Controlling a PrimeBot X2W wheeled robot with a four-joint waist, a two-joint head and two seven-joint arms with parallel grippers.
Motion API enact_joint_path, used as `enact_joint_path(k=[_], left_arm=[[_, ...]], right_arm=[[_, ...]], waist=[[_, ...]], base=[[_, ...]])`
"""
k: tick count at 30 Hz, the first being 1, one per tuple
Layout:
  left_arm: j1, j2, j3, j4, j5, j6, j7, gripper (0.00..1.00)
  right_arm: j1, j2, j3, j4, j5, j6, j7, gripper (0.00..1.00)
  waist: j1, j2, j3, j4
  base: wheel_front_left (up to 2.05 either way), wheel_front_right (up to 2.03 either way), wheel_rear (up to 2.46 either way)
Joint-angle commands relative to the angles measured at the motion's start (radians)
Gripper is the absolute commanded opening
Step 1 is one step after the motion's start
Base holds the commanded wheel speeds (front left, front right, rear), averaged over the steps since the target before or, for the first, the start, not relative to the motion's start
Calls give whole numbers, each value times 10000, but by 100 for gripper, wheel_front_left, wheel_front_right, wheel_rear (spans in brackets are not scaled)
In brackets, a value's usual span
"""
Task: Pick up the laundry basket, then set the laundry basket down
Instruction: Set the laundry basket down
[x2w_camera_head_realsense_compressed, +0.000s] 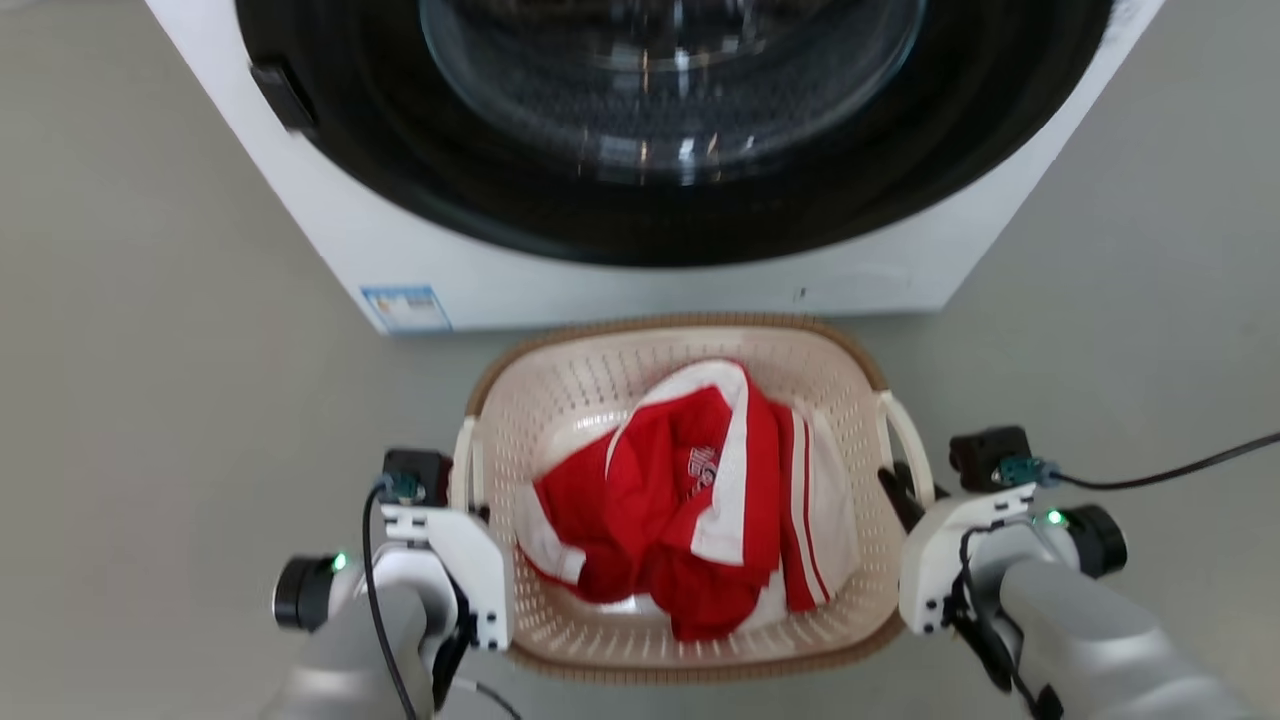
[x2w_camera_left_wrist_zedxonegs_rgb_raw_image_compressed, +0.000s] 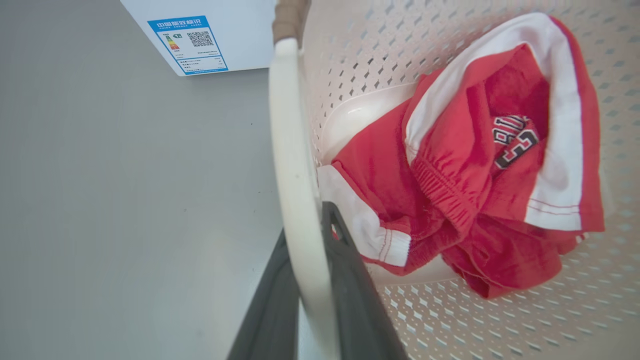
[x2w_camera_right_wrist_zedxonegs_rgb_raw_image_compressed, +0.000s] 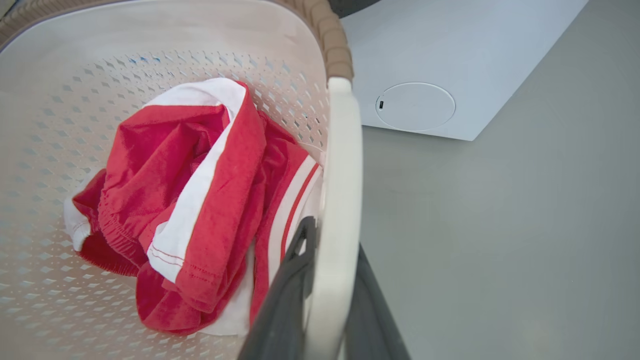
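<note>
Left gripper (x2w_camera_left_wrist_zedxonegs_rgb_raw_image_compressed: 306, 227), right gripper (x2w_camera_right_wrist_zedxonegs_rgb_raw_image_compressed: 334, 237): each clamped across a white loop handle (x2w_camera_left_wrist_zedxonegs_rgb_raw_image_compressed: 292, 140) of the laundry basket (x2w_camera_head_realsense_compressed: 680, 326). Handling note: lower both arms evenly and keep the rim level, red garment (x2w_camera_head_realsense_compressed: 690, 500) inside.

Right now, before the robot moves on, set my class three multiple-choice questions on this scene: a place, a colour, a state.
1. Where is the laundry basket?
A. In front of the washing machine
B. On top of it
C. Inside its drum

2. What colours is the garment in it?
A. Blue and yellow
B. Red and white
C. All black

3. What are the left gripper and right gripper doing?
A. Hanging open, clear of the basket
B. Pulling at the garment
C. Each clamping a white side handle

1 A: the machine's front rises behind the basket.
2 B: red cloth with white bands.
3 C: dark fingers flank each handle in the wrist views.
</note>
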Motion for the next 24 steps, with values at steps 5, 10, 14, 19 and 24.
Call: enact_joint_path(k=[5, 10, 14, 19, 24], left_arm=[[-1051, 162, 199, -185, 167, 233, -584, 0], [-1597, 149, 248, -315, 247, 413, -862, 0], [-1910, 138, 297, -449, 320, 528, -966, 0], [-2229, 127, 374, -647, 443, 692, -1005, 0], [-2552, 249, 699, -1364, 813, 985, -1010, 0]], right_arm=[[-416, -43, -32, -112, -354, 179, -368, 0], [-936, -288, -459, -347, -680, 179, -395, 0], [-1198, -511, -1008, -611, -1141, 179, -397, 0], [-1357, -763, -1797, -858, -1795, 179, -398, 0], [-1396, -953, -2679, -1212, -2576, 179, -399, 0]], waist=[[0, 0, 1666, 145], [0, 0, 2555, 189], [0, 0, 3151, 202], [0, 0, 3800, 269], [0, 0, 4434, 342]], base=[[0, 0, 0], [0, 0, 0], [0, 0, 0], [0, 0, 0], [0, 0, 0]])
